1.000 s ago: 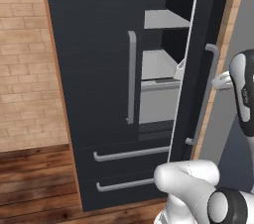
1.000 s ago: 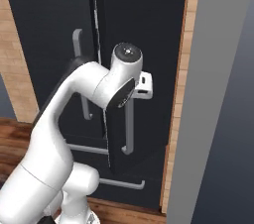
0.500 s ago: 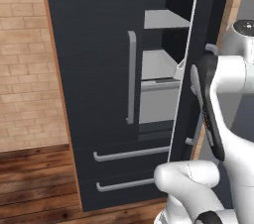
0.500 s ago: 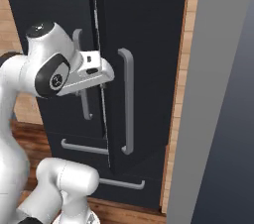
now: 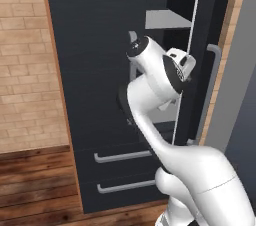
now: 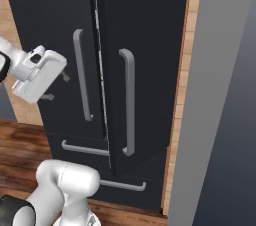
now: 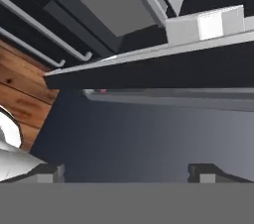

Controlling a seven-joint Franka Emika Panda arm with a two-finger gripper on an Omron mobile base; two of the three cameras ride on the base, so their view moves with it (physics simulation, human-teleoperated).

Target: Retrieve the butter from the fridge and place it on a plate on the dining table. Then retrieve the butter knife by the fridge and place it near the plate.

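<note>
Two jaws wide apart, holding nothing — fridge (image 5: 100, 70) right door ajar; no readable writing.

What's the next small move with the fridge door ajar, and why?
Probably bring the claw around the door's open edge toward the shelves. In the left base view the fridge has its right door swung partly open, exposing a grey shelf. The claw is open and empty, off to the side of the opening, and no butter is visible yet.
</note>
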